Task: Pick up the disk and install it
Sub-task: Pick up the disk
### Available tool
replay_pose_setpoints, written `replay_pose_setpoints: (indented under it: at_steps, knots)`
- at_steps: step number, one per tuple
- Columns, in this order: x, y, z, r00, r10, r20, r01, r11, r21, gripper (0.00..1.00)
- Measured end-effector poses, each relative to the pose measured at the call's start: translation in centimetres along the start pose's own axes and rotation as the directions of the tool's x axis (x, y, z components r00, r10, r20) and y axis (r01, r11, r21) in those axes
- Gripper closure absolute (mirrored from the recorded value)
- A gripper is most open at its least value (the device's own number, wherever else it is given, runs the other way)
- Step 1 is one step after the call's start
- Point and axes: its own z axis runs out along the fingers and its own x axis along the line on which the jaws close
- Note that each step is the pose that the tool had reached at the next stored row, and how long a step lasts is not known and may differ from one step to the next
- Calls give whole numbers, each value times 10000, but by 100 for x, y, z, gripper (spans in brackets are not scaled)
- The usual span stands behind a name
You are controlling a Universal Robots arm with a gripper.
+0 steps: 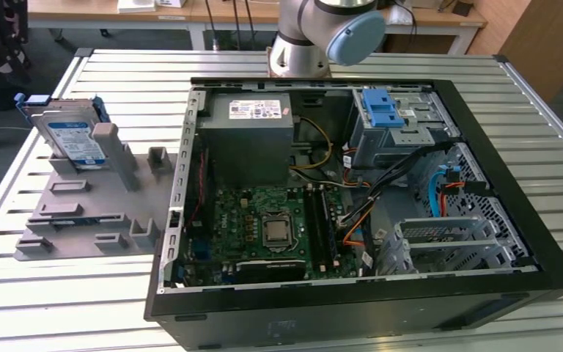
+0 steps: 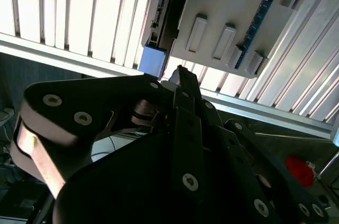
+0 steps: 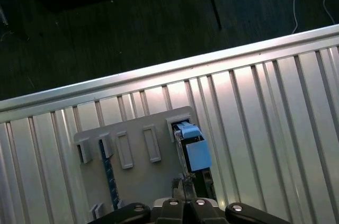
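On grey rack (image 1: pixel 86 220) | disk (image 1: pixel 71 139) upright, white-blue label print unreadable | gripper (image 3: pixel 183 186) closed, empty, near it

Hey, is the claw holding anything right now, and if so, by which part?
Nothing is held. The claw hangs clear of the disk, which stands on edge in the grey holder, untouched.

My arm (image 1: pixel 296 37) is a silver-grey tube, and its joint carries a round pale-blue cap (image 1: pixel 357 35). Beyond the arm, my claw (image 2: pixel 180 78) is matte black, built of flat linked bars studded with round silver screws (image 2: pixel 189 181).
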Motion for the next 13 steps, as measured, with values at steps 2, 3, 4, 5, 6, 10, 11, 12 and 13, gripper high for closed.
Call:
replay_pose_setpoints:
  at_steps: [2, 3, 4, 5, 6, 10, 11, 12, 13]
  knots:
    - [0, 0, 0, 10000, 1, 0, -1, 10000, 0, 89]
    - [0, 0, 0, 10000, 0, 0, 0, 10000, 0, 89]
    - [0, 0, 0, 10000, 0, 0, 0, 10000, 0, 89]
    - [0, 0, 0, 10000, 0, 0, 0, 10000, 0, 83]
    - [0, 0, 0, 10000, 0, 0, 0, 10000, 0, 77]
    - [0, 0, 0, 10000, 0, 0, 0, 10000, 0, 65]
    - [0, 0, 0, 10000, 0, 0, 0, 10000, 0, 59]
    - [0, 0, 0, 10000, 0, 0, 0, 10000, 0, 59]
    - [0, 0, 0, 10000, 0, 0, 0, 10000, 1, 53]
